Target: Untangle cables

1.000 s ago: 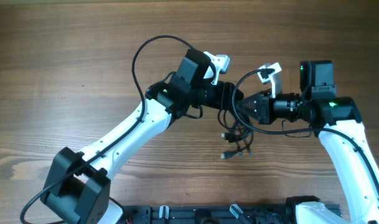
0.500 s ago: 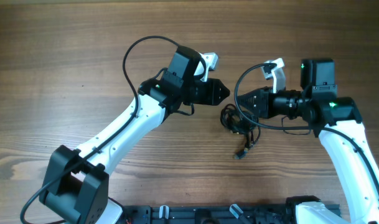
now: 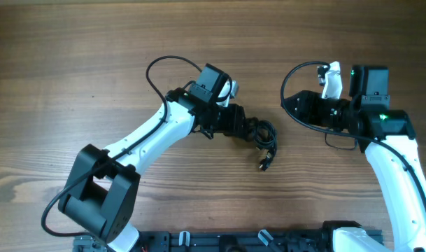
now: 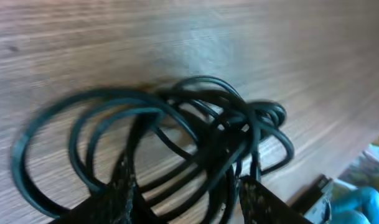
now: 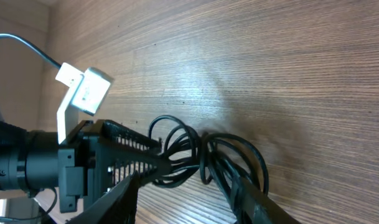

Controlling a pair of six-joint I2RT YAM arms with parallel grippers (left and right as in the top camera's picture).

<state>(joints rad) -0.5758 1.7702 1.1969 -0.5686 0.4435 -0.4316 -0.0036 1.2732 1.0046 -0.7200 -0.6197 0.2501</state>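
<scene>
1. One wooden table (image 3: 73, 56); everything rests on it or hangs over it.
2. Two arms, white with black joints. The left arm (image 3: 146, 136) runs from the near-left corner up and across toward mid-table, wrist bent to the right. The right arm (image 3: 398, 168) rises along the right edge, and its wrist points left.
3. Two tools.
   - The left tool (image 3: 249, 129) is low at the table. Its fingers (image 4: 124, 193) stand apart, straddling the tangle, with wood showing between the strands in the gap, so nothing looks pinched.
   - The right tool (image 3: 293, 108) has its fingers (image 5: 242, 193) spread with nothing between them. It is up and to the right of the tangle, not touching it.
4. One tangle of cables (image 3: 264, 133), thin black loops lying on the table at the left tool's tip. The number of cords cannot be counted.
5. One plug (image 3: 264, 166) is visible, trailing from the tangle's near side.
</scene>
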